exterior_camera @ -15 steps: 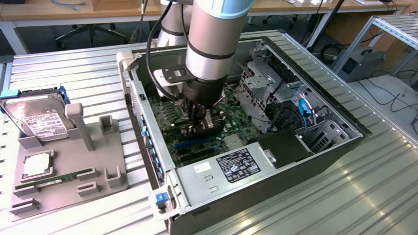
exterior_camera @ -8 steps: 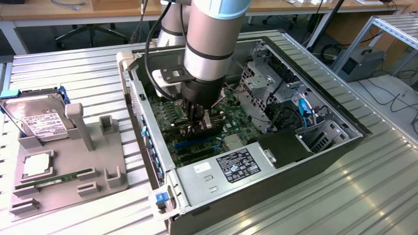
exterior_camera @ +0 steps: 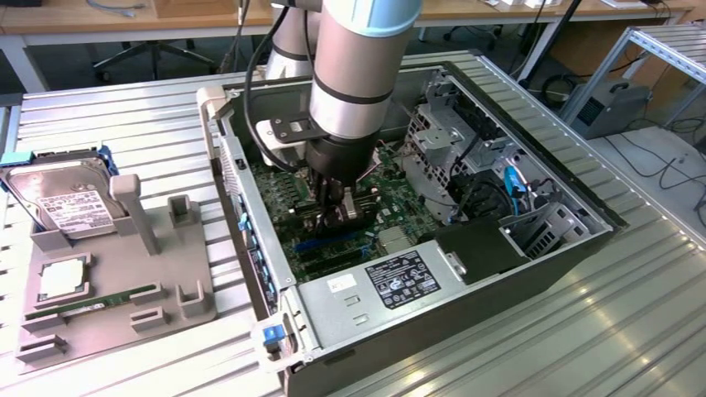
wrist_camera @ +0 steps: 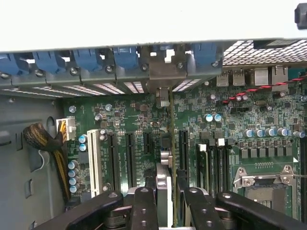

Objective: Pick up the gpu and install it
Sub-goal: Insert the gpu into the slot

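My gripper [exterior_camera: 337,220] reaches down inside the open computer case [exterior_camera: 574,248], low over the green motherboard [exterior_camera: 386,184]. It is shut on the gpu [exterior_camera: 353,207], a thin card held on edge. In the wrist view the gpu [wrist_camera: 164,182] stands edge-on between the black fingers [wrist_camera: 144,208], and the gripper [wrist_camera: 168,196] clamps its near end. The card runs along the expansion slots [wrist_camera: 130,158]. Its silver bracket [wrist_camera: 162,76] meets the rear slot openings beside the blue clips [wrist_camera: 125,57]. I cannot tell whether the card's edge sits fully in a slot.
A grey fixture tray [exterior_camera: 111,322] at the exterior view's left carries a hard drive [exterior_camera: 69,203], a processor chip [exterior_camera: 64,277] and a memory stick [exterior_camera: 99,302]. The power supply [exterior_camera: 375,289], drive cage [exterior_camera: 441,153] and blue cable [exterior_camera: 513,186] crowd the case. A cable bundle [wrist_camera: 45,143] and processor socket [wrist_camera: 266,179] flank the slots.
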Controlling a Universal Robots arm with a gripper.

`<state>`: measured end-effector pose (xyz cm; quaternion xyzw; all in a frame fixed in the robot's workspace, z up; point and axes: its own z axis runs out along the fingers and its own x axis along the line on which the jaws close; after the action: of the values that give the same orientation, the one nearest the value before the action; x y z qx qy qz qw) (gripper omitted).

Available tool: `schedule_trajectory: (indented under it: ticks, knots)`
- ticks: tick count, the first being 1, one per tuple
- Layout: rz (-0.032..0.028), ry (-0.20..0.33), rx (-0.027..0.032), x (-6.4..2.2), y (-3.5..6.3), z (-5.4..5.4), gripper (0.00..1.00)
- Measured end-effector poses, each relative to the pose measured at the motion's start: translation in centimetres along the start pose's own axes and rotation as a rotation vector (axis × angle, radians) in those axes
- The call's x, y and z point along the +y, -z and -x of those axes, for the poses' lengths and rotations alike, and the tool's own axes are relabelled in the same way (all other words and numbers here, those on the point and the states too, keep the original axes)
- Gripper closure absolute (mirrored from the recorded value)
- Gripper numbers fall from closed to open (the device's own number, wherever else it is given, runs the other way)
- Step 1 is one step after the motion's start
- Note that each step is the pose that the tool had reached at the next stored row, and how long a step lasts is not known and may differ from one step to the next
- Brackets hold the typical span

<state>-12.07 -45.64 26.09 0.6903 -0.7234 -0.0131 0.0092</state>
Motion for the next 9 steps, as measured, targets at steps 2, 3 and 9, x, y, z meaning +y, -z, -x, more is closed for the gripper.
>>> schedule_trajectory:
  ticks: [2, 3, 9]
  knots:
    - [0.0000, 0.000, -0.0001, 0.00, -0.06, 0.00, 0.73]
    - [0.0000, 0.000, -0.0001, 0.00, -0.07, 0.00, 0.73]
    - [-0.0001, 0.000, -0.0002, 0.00, -0.08, 0.00, 0.73]
